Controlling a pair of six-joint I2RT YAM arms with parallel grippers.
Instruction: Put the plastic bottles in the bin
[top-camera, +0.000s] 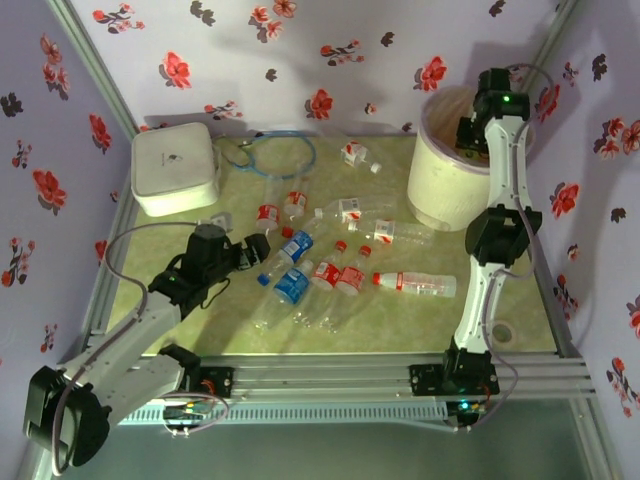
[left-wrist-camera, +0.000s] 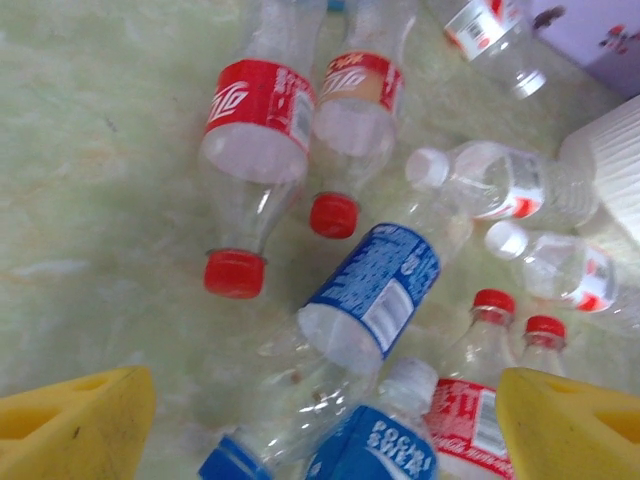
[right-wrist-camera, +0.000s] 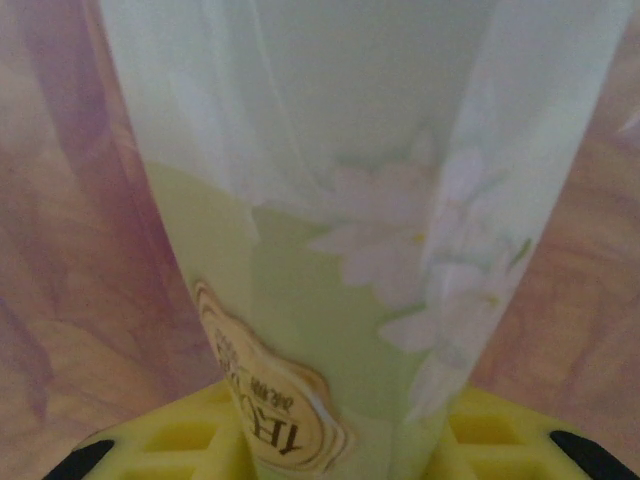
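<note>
Several clear plastic bottles lie scattered across the middle of the green table, most with red caps and red-white labels. My left gripper hovers at their left edge, open. In the left wrist view its yellow fingers stand wide apart over a blue-labelled bottle and a second blue bottle. Red-labelled bottles lie beyond them. My right gripper hangs over the cream-white bin at the back right. It is letting go of a green-labelled bottle with pale flowers printed on it.
A flat white square box sits at the back left, with a blue cable loop beside it. A long bottle lies near the right arm. Metal frame rails run along the front edge, and floral walls close in the sides.
</note>
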